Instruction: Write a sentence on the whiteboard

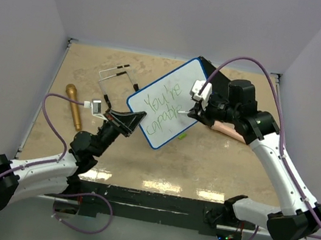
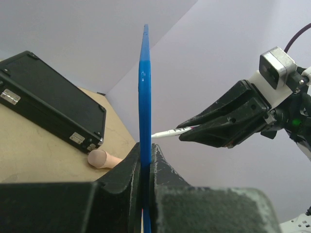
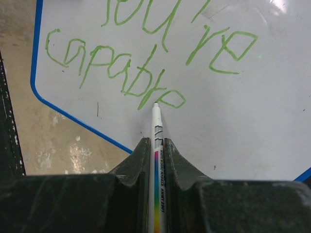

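Note:
The whiteboard (image 1: 167,99), white with a thin blue rim, is held tilted above the table. My left gripper (image 1: 128,122) is shut on its lower left edge; in the left wrist view the blue rim (image 2: 144,97) stands edge-on between my jaws. The sentence (image 1: 163,108) in green reads "You're capable" in two lines, also in the right wrist view (image 3: 146,53). My right gripper (image 1: 194,112) is shut on a white marker (image 3: 157,136). The marker's tip touches the board at the end of the last green letter.
A black case (image 2: 48,107) lies behind the board at the back. A shiny gold microphone-like cylinder (image 1: 73,105) lies at the left. A peach cylinder (image 2: 103,158) lies by the case. A metal stand (image 1: 118,79) is behind the left gripper.

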